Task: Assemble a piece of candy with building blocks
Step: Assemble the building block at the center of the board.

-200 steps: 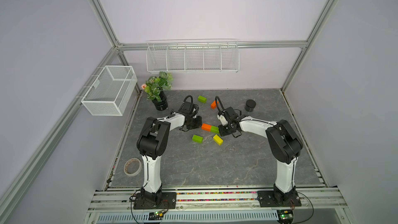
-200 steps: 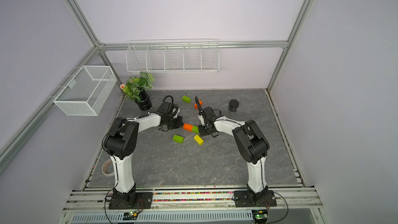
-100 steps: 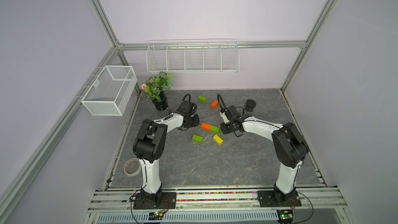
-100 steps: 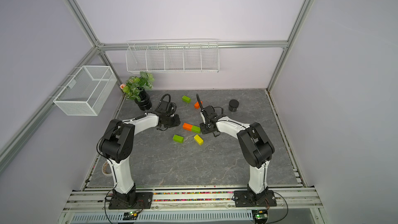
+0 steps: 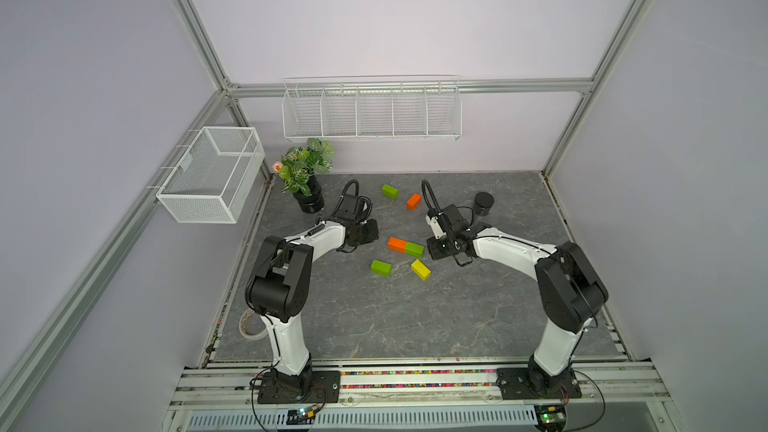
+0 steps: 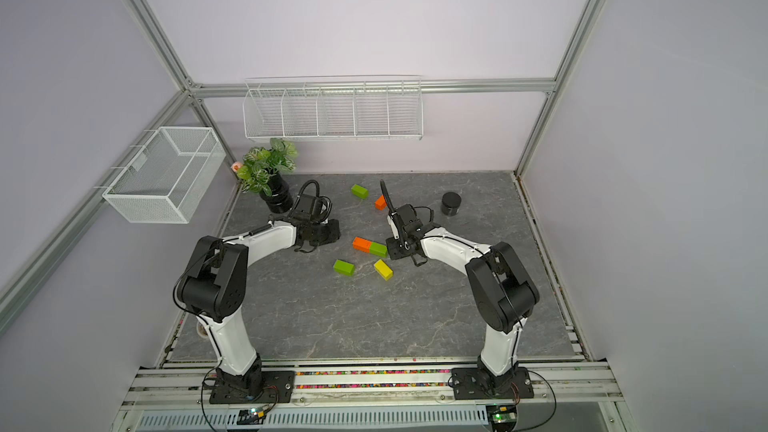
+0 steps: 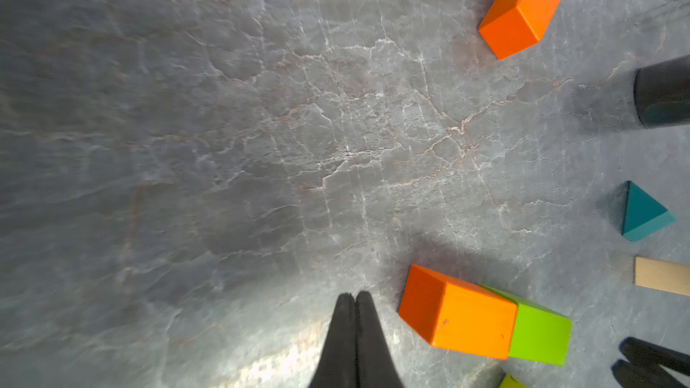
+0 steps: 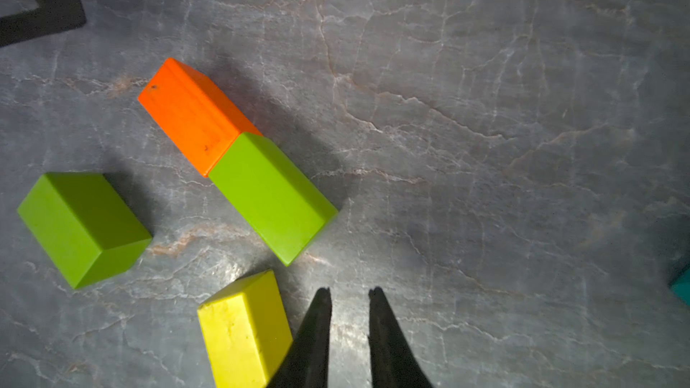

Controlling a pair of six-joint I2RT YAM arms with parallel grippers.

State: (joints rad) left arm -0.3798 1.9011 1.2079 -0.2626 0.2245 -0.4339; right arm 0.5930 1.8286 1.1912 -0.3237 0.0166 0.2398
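The right gripper (image 8: pixel 349 293), slightly parted and empty, is hovering with the yellow brick (image 8: pixel 242 330) just on its near side (the left gripper (image 7: pixel 354 294), clenched, is sitting farther left).

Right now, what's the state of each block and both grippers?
left gripper: shut, empty.
right gripper: slightly open, empty.
near orange brick: lying, butted end-to-end against joined green brick.
loose green brick: lying alone.
yellow brick: lying alone.
far green brick: lying alone, near the back.
far orange brick: lying alone, near the back.
teal triangle: loose, touching nothing.
tan block: loose, partly out of frame.
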